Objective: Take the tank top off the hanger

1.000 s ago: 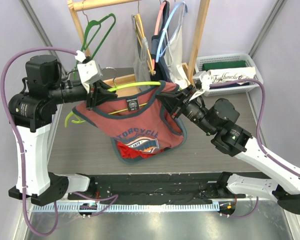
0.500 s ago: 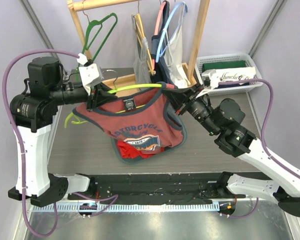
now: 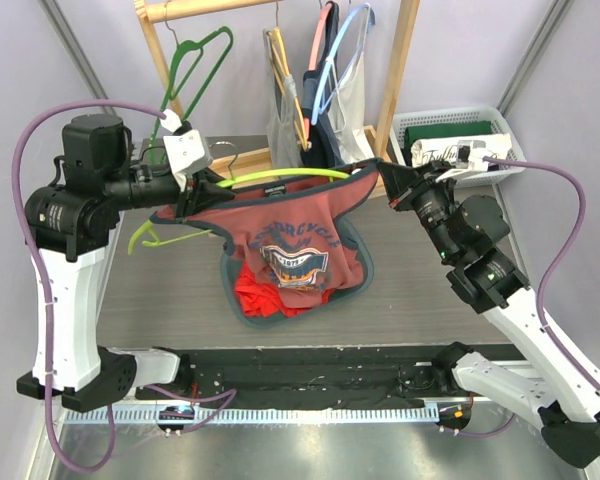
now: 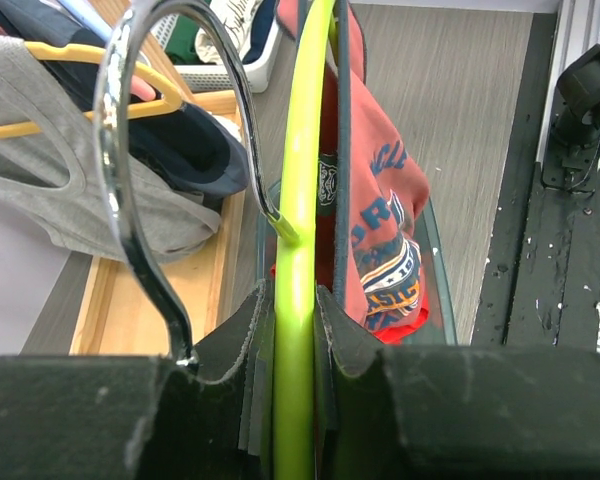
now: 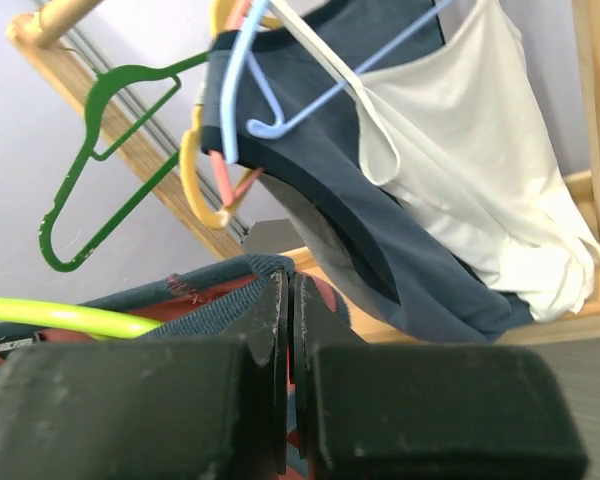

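L gripper (image 4: 293,300) is clamped narrow on the lime hanger (image 3: 280,174), bar squeezed btwn its pads. R gripper (image 3: 384,178) is pinched fully closed on the navy edge of the tank top (image 3: 290,225). Top is stretched btwn both grippers, sagging below them.

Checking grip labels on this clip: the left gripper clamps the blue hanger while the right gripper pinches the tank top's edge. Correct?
Not quite. The left gripper clamps the lime-green hanger, as the left wrist view shows; the blue hanger hangs on the rack. The right gripper does pinch the tank top at its edge.
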You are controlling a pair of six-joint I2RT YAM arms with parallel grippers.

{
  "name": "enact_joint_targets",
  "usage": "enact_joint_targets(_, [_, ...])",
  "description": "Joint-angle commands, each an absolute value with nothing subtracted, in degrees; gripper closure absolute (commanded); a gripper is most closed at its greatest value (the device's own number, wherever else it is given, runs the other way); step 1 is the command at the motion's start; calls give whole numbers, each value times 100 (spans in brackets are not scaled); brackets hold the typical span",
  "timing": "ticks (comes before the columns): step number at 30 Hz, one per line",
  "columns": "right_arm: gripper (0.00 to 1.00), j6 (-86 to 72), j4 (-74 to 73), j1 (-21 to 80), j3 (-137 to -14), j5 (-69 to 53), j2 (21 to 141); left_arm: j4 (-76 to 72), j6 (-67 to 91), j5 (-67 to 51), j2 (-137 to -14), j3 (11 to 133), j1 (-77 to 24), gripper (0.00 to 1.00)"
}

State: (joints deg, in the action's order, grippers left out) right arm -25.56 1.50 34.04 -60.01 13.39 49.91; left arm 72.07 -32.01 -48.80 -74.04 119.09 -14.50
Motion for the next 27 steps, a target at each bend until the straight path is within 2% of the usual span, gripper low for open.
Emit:
enact_joint_targets(1, [99,-3006,106,2875,-5767,1196,5001,7163,-3261,-4913,-7304,12173,-1441,100])
enact_joint_targets(9, [99,-2480,132,2698,-5212,-279,4729,7066,-3191,-4825,-7391,12305,-1441,100])
enact_joint_targets(15, [97,-1680,-412,2690,-5571,-1045,4623,6970,-3067,-5010,-7576,12454,-1441,100])
enact_joint_targets(16, [88,-1635,-465,2689,-5729,-1124,4632,6961,-3041,-5036,-7594,12463,-1441,100])
enact_joint_targets(17, [68,-1670,-492,2681,-5783,-1369,4632,6970,-3032,-5054,-7594,12454,-1441,100])
enact_joint_targets(18, [60,-1722,-492,2681,-5809,-1528,4623,6961,-3024,-5062,-7594,12454,-1441,100])
enact_joint_targets(20, [50,-1932,-370,2681,-5827,-2001,4658,6970,-3024,-5045,-7576,12445,-1441,100])
enact_joint_targets(27, [46,-3338,1097,2681,-5134,-2663,4798,6987,-3032,-5071,-7532,12428,-1441,100])
